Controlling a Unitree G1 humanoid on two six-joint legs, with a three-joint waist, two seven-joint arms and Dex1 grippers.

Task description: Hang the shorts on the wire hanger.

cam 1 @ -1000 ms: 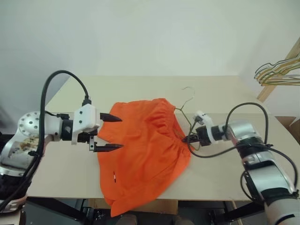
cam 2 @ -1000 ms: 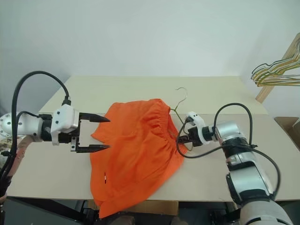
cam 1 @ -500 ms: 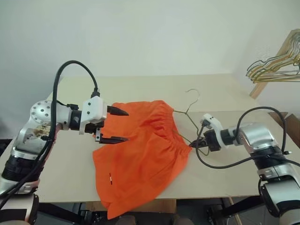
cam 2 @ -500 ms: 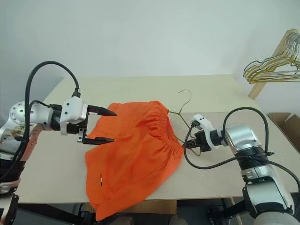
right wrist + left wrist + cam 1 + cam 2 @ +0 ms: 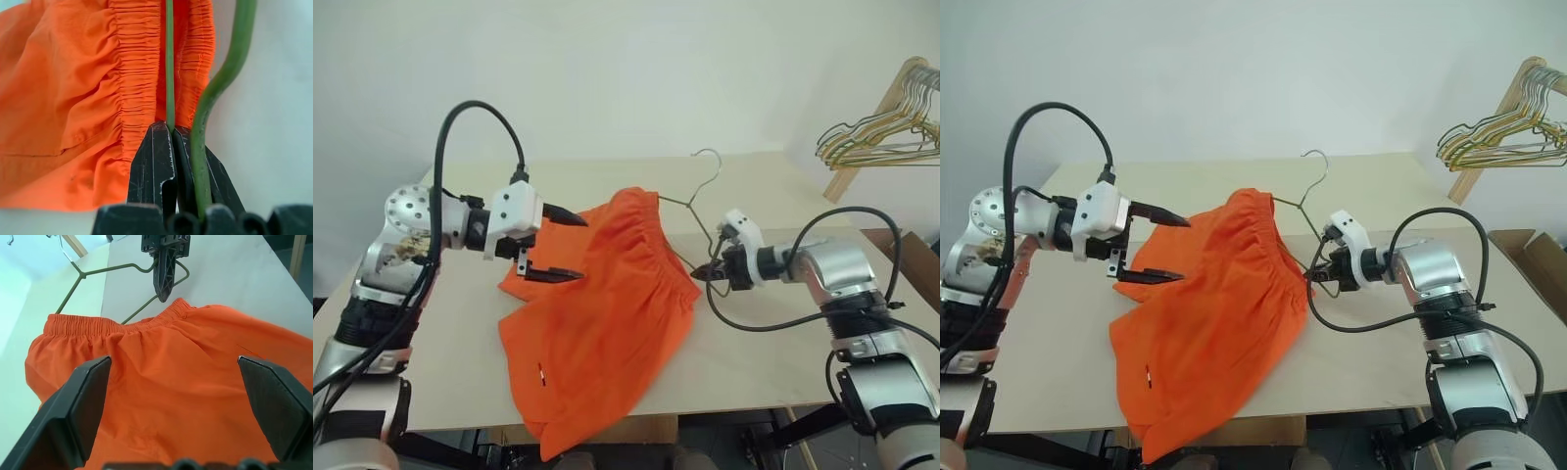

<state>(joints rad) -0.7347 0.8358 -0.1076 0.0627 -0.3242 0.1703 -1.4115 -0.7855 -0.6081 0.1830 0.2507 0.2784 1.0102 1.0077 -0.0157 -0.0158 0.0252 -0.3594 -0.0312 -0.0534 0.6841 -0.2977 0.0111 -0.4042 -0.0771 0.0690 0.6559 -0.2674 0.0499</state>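
**Hanger end lifted, waistband raised with it**

Since a second ago, the right gripper [image 5: 702,276] has come up and toward the table's middle with the wire hanger [image 5: 690,204]; the hanger's hook now stands a little higher than before. The gathered waistband of the shorts [image 5: 607,313] has risen with it, bunching into a peak near the hanger's neck. The left gripper [image 5: 570,248] has moved in over the shorts' far edge.

Right gripper: fingers [image 5: 155,161] clenched together on a straight run of the hanger wire, which passes between the tips and on into the waistband opening. A second, curved stretch of the green wire lies alongside the right finger, outside the grip. Waistband elastic sits touching the fingertips on both sides of the wire.

Left gripper: fingers [image 5: 78,404] spread wide, released, holding nothing. It hovers above the orange cloth, pointing toward the right gripper.

Shorts: lying on the table between the two grippers, one leg draped over the near edge; small white tag [image 5: 541,370] visible low on that leg.

A bunch of other wire hangers [image 5: 876,142] hangs on a wooden rack at far right.
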